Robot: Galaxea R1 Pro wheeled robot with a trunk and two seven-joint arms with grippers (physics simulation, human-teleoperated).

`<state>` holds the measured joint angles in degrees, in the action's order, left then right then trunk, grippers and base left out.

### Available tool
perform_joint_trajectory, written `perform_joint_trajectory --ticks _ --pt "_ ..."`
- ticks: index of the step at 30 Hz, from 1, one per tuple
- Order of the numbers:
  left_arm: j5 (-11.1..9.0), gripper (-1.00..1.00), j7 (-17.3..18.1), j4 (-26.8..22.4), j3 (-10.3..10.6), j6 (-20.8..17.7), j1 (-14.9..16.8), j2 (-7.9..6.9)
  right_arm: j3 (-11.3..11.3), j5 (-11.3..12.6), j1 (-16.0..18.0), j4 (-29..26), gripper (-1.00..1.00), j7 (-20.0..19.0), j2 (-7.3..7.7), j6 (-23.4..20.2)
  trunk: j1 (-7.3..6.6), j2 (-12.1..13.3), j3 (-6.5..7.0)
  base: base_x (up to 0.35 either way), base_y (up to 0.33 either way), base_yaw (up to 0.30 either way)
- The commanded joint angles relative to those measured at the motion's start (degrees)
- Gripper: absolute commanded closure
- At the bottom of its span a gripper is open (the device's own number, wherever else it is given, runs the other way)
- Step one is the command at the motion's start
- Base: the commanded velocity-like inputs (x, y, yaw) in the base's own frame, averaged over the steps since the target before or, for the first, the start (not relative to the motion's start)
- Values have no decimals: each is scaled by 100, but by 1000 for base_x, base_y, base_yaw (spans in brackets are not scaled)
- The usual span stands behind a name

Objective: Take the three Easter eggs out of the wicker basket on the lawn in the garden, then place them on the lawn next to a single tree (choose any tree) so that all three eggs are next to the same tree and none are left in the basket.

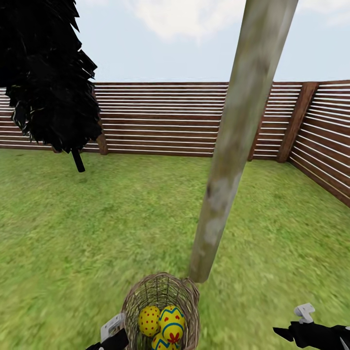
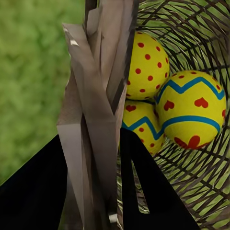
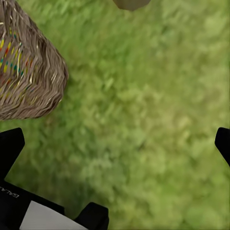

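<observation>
Garden: lawn (image 1: 97, 233) of mottled green grass, closed at the far side and right by a brown slatted fence (image 1: 165, 119); pale sky above.

Three Easter eggs (image 1: 163, 324), yellow with red dots, red hearts and blue zigzags, all lie in the wicker basket (image 1: 187, 296) at the near centre of the lawn. None out yet. In the left wrist view they sit bunched together, touching: a dotted egg (image 2: 146, 64), a banded egg with hearts (image 2: 191, 110), and a third partly under them (image 2: 139, 127).

The basket stands just beside the foot of the pale grey-beige tree (image 1: 228, 160), on its near-left side. A black-foliaged tree (image 1: 46, 73) stands well apart at far left.

Left gripper (image 2: 93, 177): fingers (image 2: 143, 191) closed around the braided rim, one outside the wall, one inside. Right gripper (image 3: 115, 148): fingers (image 3: 9, 146) spread wide, holding nothing, over bare grass to the right of the basket.

Handling, as judged: eggs look hard, smooth and rounded, probably light, likely to slip or roll. Best taken across the middle, from above, uppermost egg first. The basket looks light and open-weave; it may tip if pulled by one side of the rim.
</observation>
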<state>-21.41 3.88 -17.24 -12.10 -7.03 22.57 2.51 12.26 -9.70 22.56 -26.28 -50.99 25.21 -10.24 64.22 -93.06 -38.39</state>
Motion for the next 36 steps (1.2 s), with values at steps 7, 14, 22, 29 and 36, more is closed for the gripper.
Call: perform_joint_trajectory --ticks 7,14,22,29,36 --pt "-56 100 25 -8 -38 -44 2 4 48 -36 3 -17 -100 -42 0 -51 154 -285 -131 0 0 0" --pt "-56 100 25 -8 -38 -44 2 4 48 -37 3 -16 -100 -34 -7 -49 308 -566 -257 0 0 0" --pt "-56 100 25 -8 -38 -44 2 4 48 -41 3 -17 -100 -34 -1 -49 483 -887 -400 0 0 0" --pt "-56 100 26 -15 -38 -37 2 -3 48 -41 3 -17 -100 -34 -2 -40 615 -1127 -508 0 0 0" --pt "-64 100 25 -13 -46 -31 2 -27 48 -41 3 -17 -100 -33 -3 -40 615 -1127 -508 0 0 0"
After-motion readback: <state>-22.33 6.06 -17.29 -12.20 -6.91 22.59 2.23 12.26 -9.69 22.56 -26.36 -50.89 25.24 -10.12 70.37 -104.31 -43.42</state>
